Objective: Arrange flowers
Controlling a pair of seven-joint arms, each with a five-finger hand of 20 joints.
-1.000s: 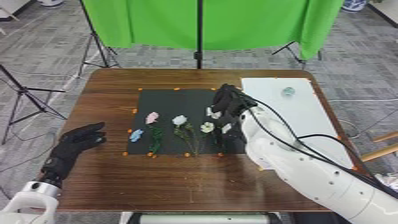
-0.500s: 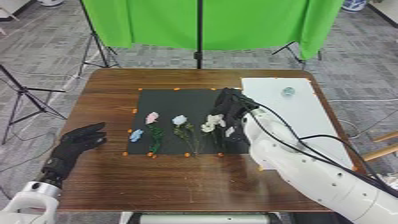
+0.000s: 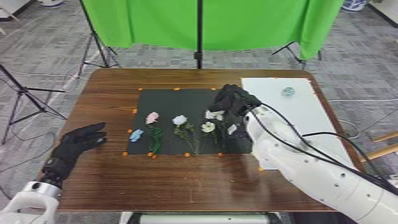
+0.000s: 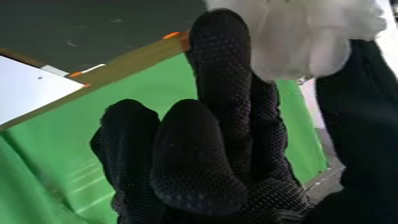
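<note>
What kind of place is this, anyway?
Probably a robotics lab or recording studio: a white robot arm extends over a brown wooden table, with a green backdrop and a black stand behind.

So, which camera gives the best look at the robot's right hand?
The right wrist view: the right hand appears large there, its glove's texture clear, with a white flower between fingers and thumb. The head view shows the hand smaller, at the end of its white arm, above the dark mat.
</note>
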